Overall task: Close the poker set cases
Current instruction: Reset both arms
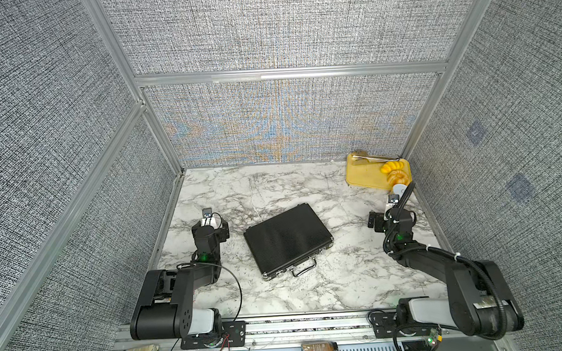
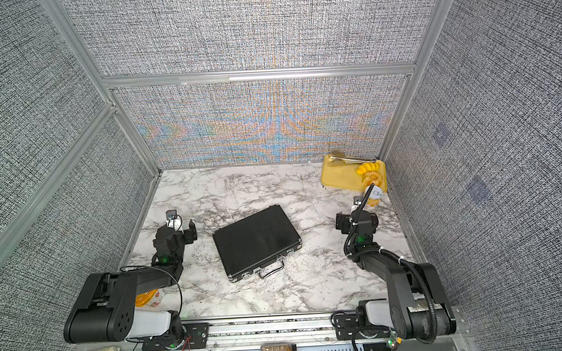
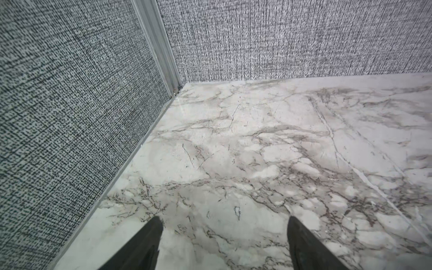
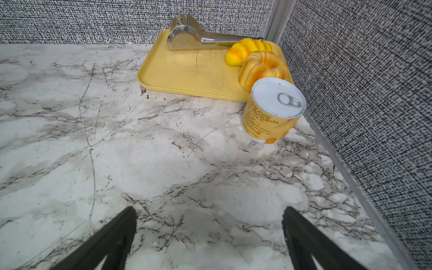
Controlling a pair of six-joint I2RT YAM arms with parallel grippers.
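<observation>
Blk ribbed case (image 1: 288,240) shut, flat on marble table (image 1: 274,190), ctr; handle (image 1: 304,267) on its 6 o'clock edge. L gripper (image 1: 210,223) at 9 o'clock of case, R gripper (image 1: 392,215) at 3 o'clock, both apart from it. L jaws apart; R jaws partly hidden by own wrist. Yellow tray (image 1: 360,177) at 1 o'clock, far corner, w/ metal tongs (image 1: 374,158) + 2 yellow pastries (image 1: 395,173).

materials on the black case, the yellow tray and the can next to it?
Case: ribbed black panel with a slight sheen, plastic or coated metal, can't tell which. The bright silver edges, latches and handle look like metal.
Yellow tray: matte plastic by the look, scuffed with dark cut marks.
Can: metal, with a pale lid, a pull ring and a printed yellow wrap.
</observation>
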